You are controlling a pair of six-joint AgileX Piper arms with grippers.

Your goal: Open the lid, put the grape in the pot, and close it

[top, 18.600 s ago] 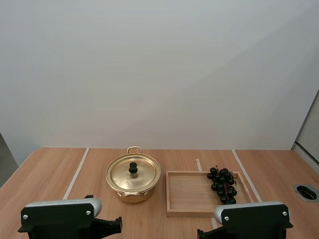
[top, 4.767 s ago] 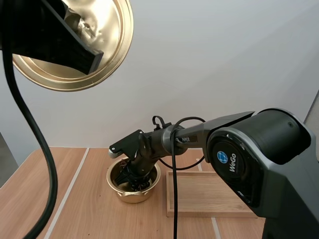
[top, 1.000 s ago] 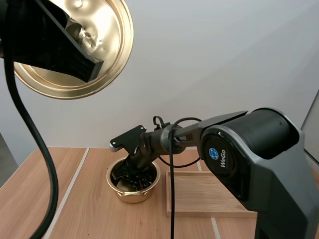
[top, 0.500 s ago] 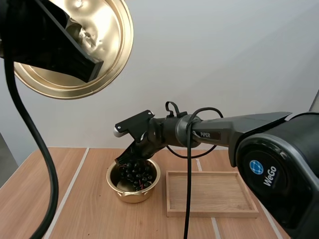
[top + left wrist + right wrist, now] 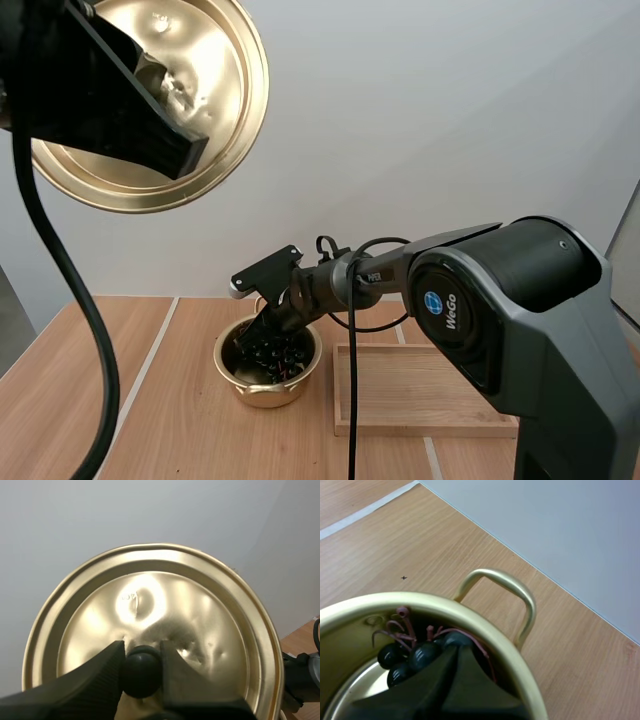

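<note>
Nearest me, high on the left, my left gripper (image 5: 142,649) pinches the black knob (image 5: 141,674) of the lid (image 5: 205,620), which hangs tilted. Further out, my right gripper (image 5: 456,652) is down inside the pot (image 5: 264,391). Its fingers are pressed together, apparently nipping a stalk of the grapes (image 5: 421,656), which sit in the pot. Here's the risk: if that stalk snags when the fingers part, pulling away drags the bunch back out. The tilted lid could also land off-centre on the rim. The wooden tray (image 5: 420,388) lies just right of the pot on a light wood table (image 5: 165,420), with a plain pale wall (image 5: 450,140) beyond.
</note>
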